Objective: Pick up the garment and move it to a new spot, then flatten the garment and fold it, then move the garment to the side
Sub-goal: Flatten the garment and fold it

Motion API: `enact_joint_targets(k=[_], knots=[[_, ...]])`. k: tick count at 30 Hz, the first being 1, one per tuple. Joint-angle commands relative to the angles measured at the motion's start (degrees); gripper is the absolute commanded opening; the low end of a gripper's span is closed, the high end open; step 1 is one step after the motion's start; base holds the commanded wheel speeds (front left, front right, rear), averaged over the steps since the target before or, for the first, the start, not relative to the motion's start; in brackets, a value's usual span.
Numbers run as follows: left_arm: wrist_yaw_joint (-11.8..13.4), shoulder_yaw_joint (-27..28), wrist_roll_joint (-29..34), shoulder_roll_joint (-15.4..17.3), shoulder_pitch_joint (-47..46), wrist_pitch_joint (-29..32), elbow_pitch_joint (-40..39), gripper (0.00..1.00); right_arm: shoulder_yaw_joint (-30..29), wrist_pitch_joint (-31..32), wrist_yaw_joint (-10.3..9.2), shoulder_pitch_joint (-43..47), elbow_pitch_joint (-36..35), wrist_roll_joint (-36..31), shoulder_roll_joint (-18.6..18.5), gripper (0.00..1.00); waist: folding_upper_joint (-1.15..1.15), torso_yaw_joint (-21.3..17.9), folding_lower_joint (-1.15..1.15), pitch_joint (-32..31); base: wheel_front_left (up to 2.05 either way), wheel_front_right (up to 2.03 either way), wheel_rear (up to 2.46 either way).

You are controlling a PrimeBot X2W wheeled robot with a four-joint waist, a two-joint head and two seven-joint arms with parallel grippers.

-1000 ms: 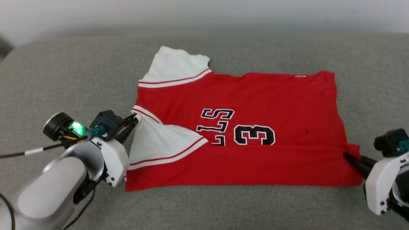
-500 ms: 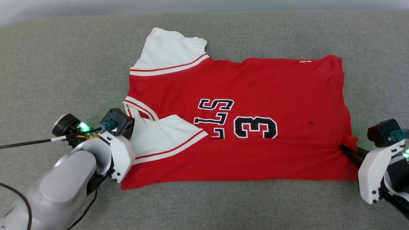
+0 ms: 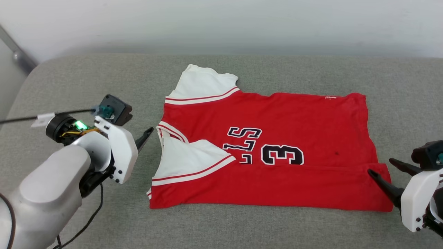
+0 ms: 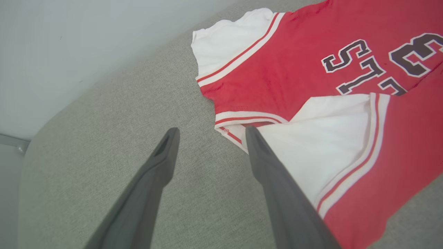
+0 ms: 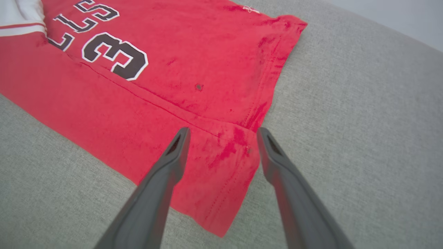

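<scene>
Head view: the garment [image 3: 277,114] lies flat across the middle of the frame on a grey cushion [image 3: 242,228], neck to the left, hem to the right. Its lower edge is turned up in a band that covers part of the lettering and reaches the 3. The near sleeve [image 3: 187,159] lies folded in on the front, while the far sleeve [image 3: 204,84] sticks out at upper centre. The left gripper [image 3: 145,135] sits at left, just beside the collar and not holding it. The right gripper [image 3: 382,167] sits at lower right, fingers spread at the hem corner, nothing pinched. Left wrist view: the two fingers stand apart over bare cushion, the right-hand tip at the collar trim, the garment in the right half of the frame. Right wrist view: fingers apart, astride the folded hem corner at centre, one over red cloth, one over cushion. By my reading, placing and flattening are done and one lengthwise fold is in. The far side with its sleeve, any crosswise folds, and the move to the side remain.
</scene>
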Motion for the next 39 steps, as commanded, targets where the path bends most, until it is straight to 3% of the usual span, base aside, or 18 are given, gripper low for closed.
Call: enact_joint_targets(k=[1, 10, 17, 24, 34, 35, 36, 37, 39], knots=[[0.03, -0.17, -2.84, 0.56, -0.81, 3.96, -1.74, 1.00, -1.01, 0.21, -0.02, 1.17, -0.51, -0.51, 0.24, 1.00, 0.00, 0.60, 0.00, -0.63, 0.00, 0.00, 0.00], [0.03, -5.13, -15.68, 4.02, -6.02, 32.36, -10.25, 1.00, -4.17, 1.99, -0.02, 3.29, -1.92, -2.50, 2.52, 1.00, 0.00, 0.74, 0.00, -0.58, 0.00, 0.00, 0.00], [1.03, -8.43, -19.58, 2.35, -7.65, 46.51, -9.99, 1.00, -4.46, 3.77, -0.02, 3.40, -2.75, -3.45, 3.96, 1.00, 0.00, 0.12, 0.00, -0.30, 0.00, 0.00, 0.00], [1.71, -10.39, -20.01, 0.03, -5.84, 49.12, -7.77, 1.00, -3.46, 5.14, -0.02, 1.45, -3.45, -4.09, 5.17, 1.00, 0.00, -1.62, 0.00, 1.55, 0.00, 0.00, 0.00], [0.98, -14.08, -18.10, -2.68, -2.00, 46.83, -2.13, 1.00, -2.30, 5.53, -0.03, -1.29, -3.50, -4.09, 5.13, 1.00, 0.00, -3.59, 0.00, 4.29, 0.00, 0.00, 0.00], [0.80, -14.45, -18.06, -2.72, -1.78, 46.59, -1.86, 0.88, -2.32, 5.47, -0.02, -1.60, -3.55, -4.11, 4.94, 1.00, 0.00, -3.64, 0.00, 4.24, 0.00, 0.00, 0.00], [0.60, -14.71, -17.98, -2.83, -1.65, 46.32, -1.68, 0.34, -2.30, 5.39, -0.02, -1.85, -3.67, -4.27, 4.70, 1.00, 0.00, -3.62, 0.00, 4.07, 0.00, 0.00, 0.00], [0.51, -14.81, -18.17, -2.91, -1.49, 45.97, -1.70, 0.00, -2.14, 5.52, -0.02, -2.10, -3.87, -4.39, 4.37, 1.00, 0.00, -3.60, 0.00, 3.80, 0.00, 0.00, 0.00], [0.27, -14.93, -18.70, -2.92, -1.49, 45.34, -2.02, 0.00, -1.86, 6.38, -0.02, -2.94, -4.48, -4.38, 3.48, 1.00, 0.00, -3.49, 0.00, 3.04, 0.00, 0.00, 0.00]])
